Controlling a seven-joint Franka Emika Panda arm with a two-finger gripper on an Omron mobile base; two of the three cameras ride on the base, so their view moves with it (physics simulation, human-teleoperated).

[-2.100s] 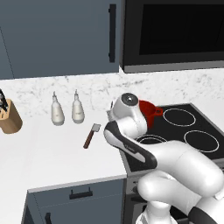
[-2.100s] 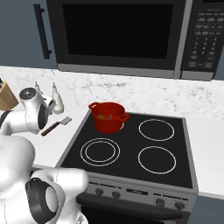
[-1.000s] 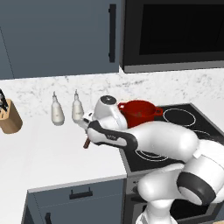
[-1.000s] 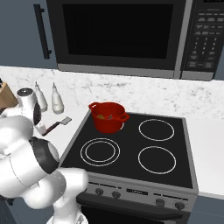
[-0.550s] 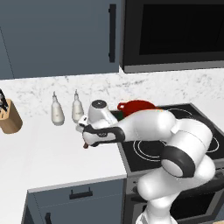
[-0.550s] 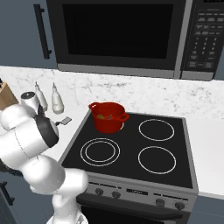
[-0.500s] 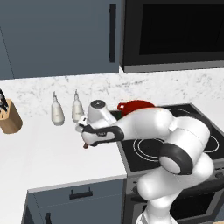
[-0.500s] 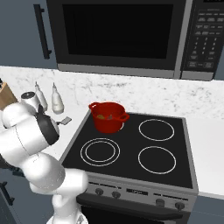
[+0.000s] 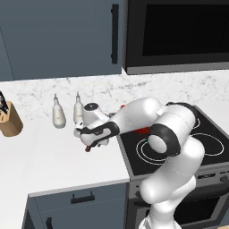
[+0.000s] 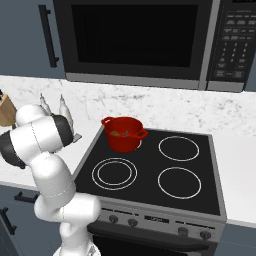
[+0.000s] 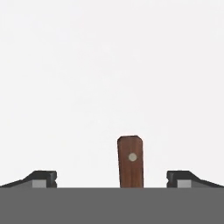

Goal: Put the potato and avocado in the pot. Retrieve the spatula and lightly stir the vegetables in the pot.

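Gripper (image 11: 112, 179) jaws wide open, empty; spatula (image 11: 130, 161) handle end sits between them, so close squarely across it

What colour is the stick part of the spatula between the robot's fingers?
The spatula's slim handle is reddish-brown with a small pale dot near its end. The hand view shows it best.

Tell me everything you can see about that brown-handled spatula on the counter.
The spatula shows mostly as a slim reddish-brown handle, wood-like, with a squared end and a small pale rivet. It lies flat on the white counter, left of the stove. Its handle end sits between the open gripper tips, nearer one side, with neither tip touching it. From the left base view a dark red bit peeks out beneath the hand; from the right, a light-grey blade corner pokes past the arm.
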